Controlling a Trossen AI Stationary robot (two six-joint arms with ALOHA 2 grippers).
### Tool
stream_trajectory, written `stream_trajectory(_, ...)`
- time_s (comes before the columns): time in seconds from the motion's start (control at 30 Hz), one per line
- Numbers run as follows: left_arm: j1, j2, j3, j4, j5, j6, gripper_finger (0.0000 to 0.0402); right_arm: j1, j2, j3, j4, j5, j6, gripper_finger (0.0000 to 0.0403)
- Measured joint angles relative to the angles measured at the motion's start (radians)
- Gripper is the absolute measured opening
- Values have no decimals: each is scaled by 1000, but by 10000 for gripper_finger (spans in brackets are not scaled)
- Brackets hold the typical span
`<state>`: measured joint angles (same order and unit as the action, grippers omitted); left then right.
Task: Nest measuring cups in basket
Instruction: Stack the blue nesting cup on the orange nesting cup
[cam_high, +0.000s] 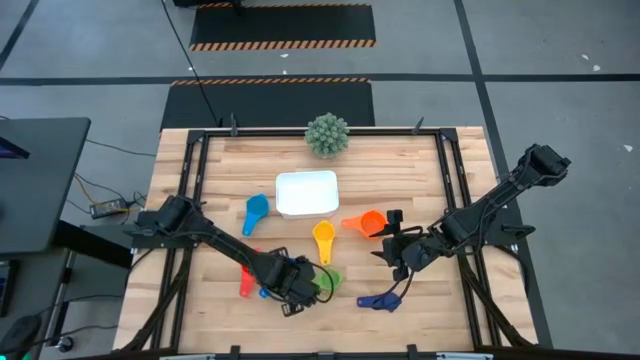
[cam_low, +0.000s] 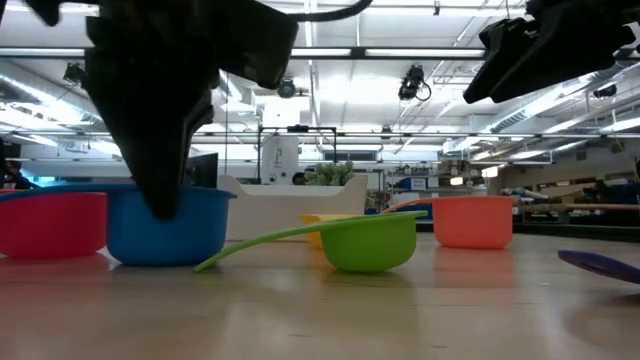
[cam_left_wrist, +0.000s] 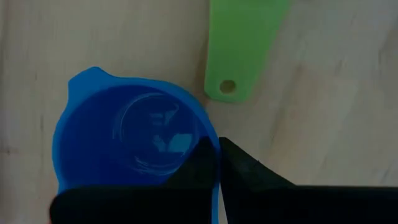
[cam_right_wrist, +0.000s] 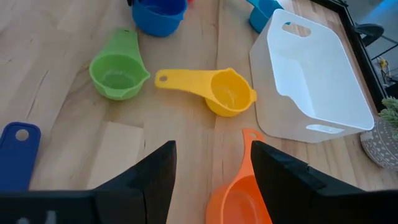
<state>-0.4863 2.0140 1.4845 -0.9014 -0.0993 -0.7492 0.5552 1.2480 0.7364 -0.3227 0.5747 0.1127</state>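
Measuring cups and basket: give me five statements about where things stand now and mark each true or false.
1. The basket holds no cups. True.
2. The left gripper is shut on the rim of the blue cup. True.
3. The right gripper is shut on the yellow cup. False: its fingers are open above the orange cup, and the yellow cup lies free on the table.
4. The green cup is nested inside the blue cup. False: it sits alone on the wood beside it.
5. The light blue cup lies left of the basket in the high view. True.
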Motion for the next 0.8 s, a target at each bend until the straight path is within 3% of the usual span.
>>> stream_trajectory(0.47, -29, 0, 0, -20, -85, 657, 14, 0, 0, 0, -38, 0, 15, 215)
stream_trajectory(0.6, -15, 0, 4, -55, -127, 717, 12, 0, 0, 0, -38, 8, 54, 215)
stream_trajectory(0.8, 41, 0, 77, -115, -101, 704, 10, 0, 0, 0, -38, 10, 105, 215)
